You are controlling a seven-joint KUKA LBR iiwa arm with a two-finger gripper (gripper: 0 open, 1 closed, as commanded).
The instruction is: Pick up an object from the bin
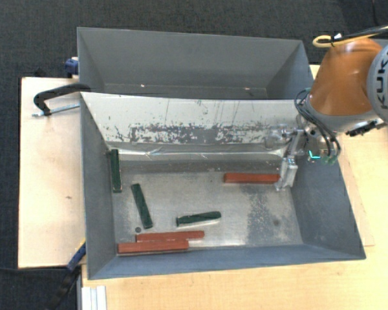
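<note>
One camera is looking down on the grey bin from above, slightly sideways. It is framing the whole bin.

"KU" — letters on the arm

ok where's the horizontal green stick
The horizontal green stick lies mid-floor near the bin's front, just above the red bars and right of the slanted green stick.

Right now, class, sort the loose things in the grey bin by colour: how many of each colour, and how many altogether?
Green sticks: 3
Red-brown bars: 3 (two lie pressed together by the near wall)
Total: 6
</note>
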